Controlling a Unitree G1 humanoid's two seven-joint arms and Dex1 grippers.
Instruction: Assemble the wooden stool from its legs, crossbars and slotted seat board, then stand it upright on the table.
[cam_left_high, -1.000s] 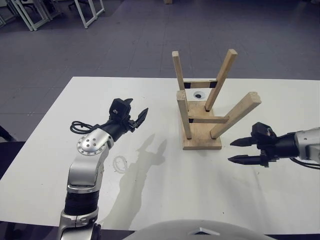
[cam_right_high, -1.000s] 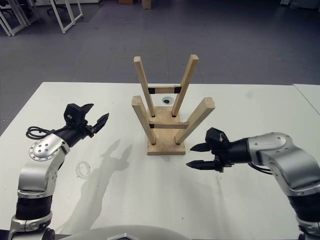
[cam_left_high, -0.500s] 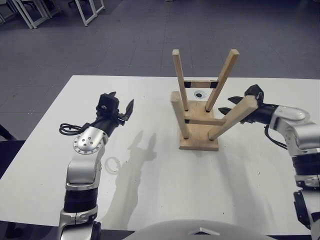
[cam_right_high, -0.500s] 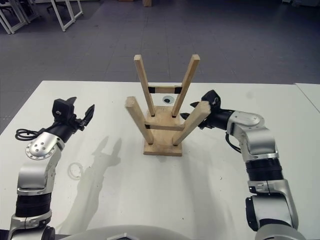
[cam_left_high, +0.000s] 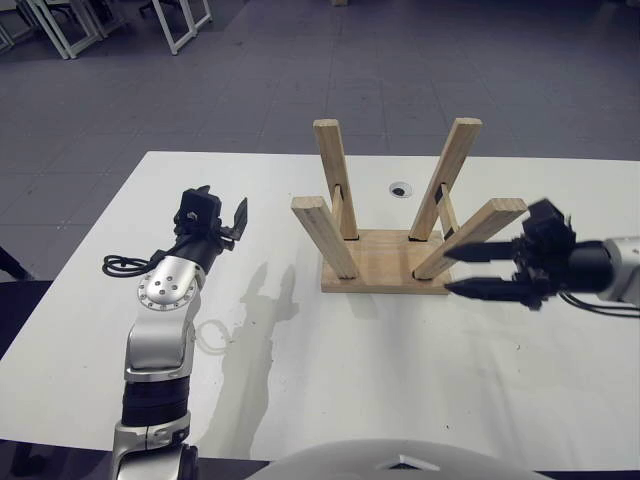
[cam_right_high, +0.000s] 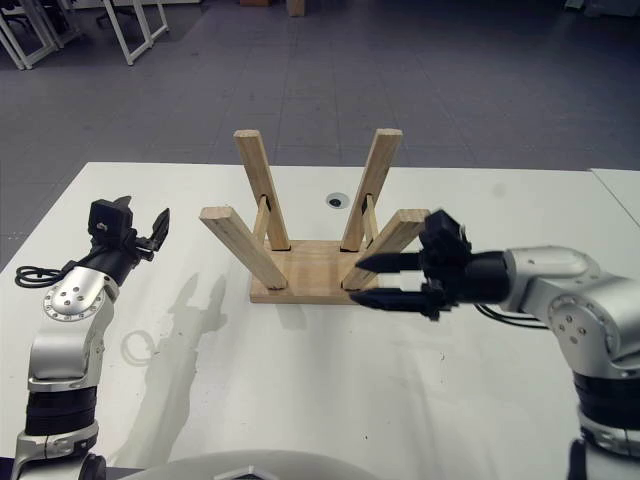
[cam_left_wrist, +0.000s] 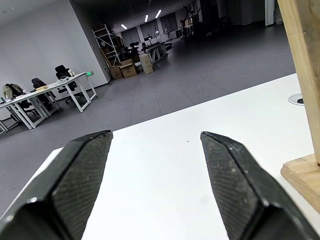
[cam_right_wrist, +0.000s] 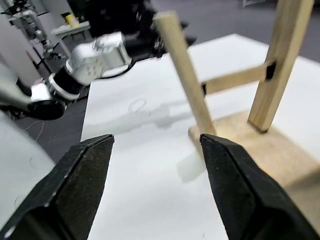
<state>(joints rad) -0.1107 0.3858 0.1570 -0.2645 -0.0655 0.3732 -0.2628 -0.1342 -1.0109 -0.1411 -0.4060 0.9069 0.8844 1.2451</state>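
Note:
The wooden stool (cam_left_high: 385, 274) lies upside down on the white table (cam_left_high: 400, 400), seat board flat and legs (cam_left_high: 334, 178) splayed upward, with crossbars (cam_right_wrist: 235, 80) between them. My right gripper (cam_left_high: 450, 272) hovers open at the stool's near right leg (cam_left_high: 470, 238), fingertips at about the height of its upper part, nothing between them. In the right wrist view the gripper (cam_right_wrist: 157, 142) faces a leg (cam_right_wrist: 185, 75) and the seat board (cam_right_wrist: 250, 140). My left gripper (cam_left_high: 215, 213) stands open over the table left of the stool, apart from it; in its wrist view (cam_left_wrist: 155, 140) a leg (cam_left_wrist: 305, 75) shows.
A white ring (cam_left_high: 210, 335) lies on the table beside my left arm, and a black cable (cam_left_high: 120, 265) loops next to it. A round hole (cam_left_high: 401, 188) sits in the tabletop behind the stool. Grey floor and desks lie beyond the far edge.
The stool has turned on the table so its long side faces me. My right gripper rose beside the stool. My left gripper drifted left.

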